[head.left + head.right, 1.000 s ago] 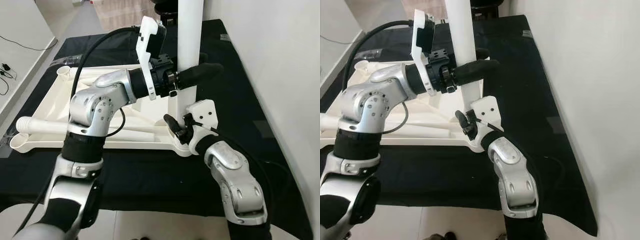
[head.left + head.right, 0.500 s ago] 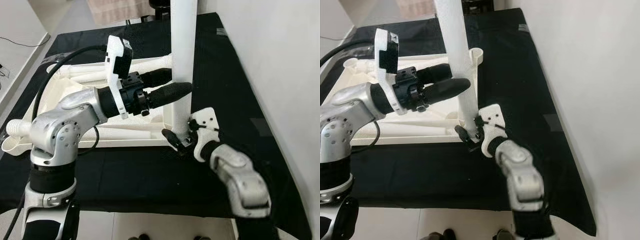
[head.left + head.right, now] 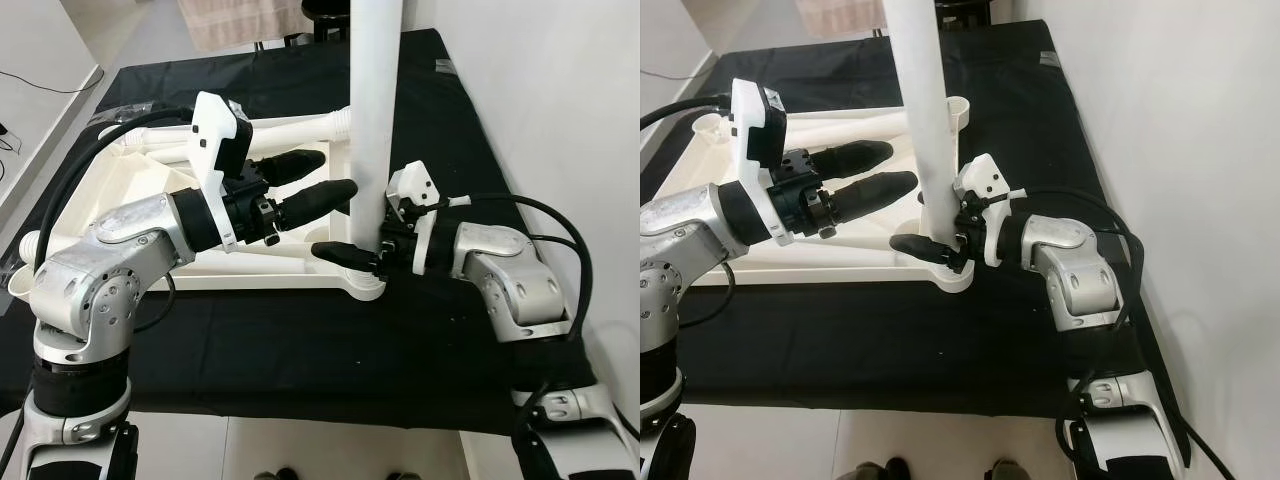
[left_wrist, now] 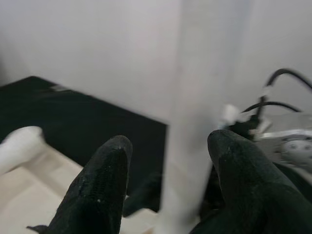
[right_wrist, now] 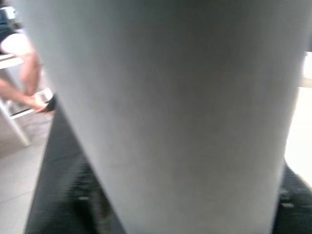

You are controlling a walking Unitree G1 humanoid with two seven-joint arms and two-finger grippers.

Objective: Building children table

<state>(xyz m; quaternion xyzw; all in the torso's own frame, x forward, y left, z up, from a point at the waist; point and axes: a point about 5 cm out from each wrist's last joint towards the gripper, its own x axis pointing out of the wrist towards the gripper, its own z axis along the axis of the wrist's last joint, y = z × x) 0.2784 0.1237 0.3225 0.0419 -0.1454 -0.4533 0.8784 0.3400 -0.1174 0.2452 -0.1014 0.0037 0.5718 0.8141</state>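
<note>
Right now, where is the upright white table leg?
In the left eye view the white table leg stands upright in the near right corner socket of the upturned white tabletop, the right gripper at its base.

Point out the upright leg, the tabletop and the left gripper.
upright leg (image 3: 372,120), left eye view, mid shaft.
tabletop (image 3: 130,190), left eye view, bare underside near the left rim.
left gripper (image 3: 335,175), left eye view, between its fingertips.
</note>
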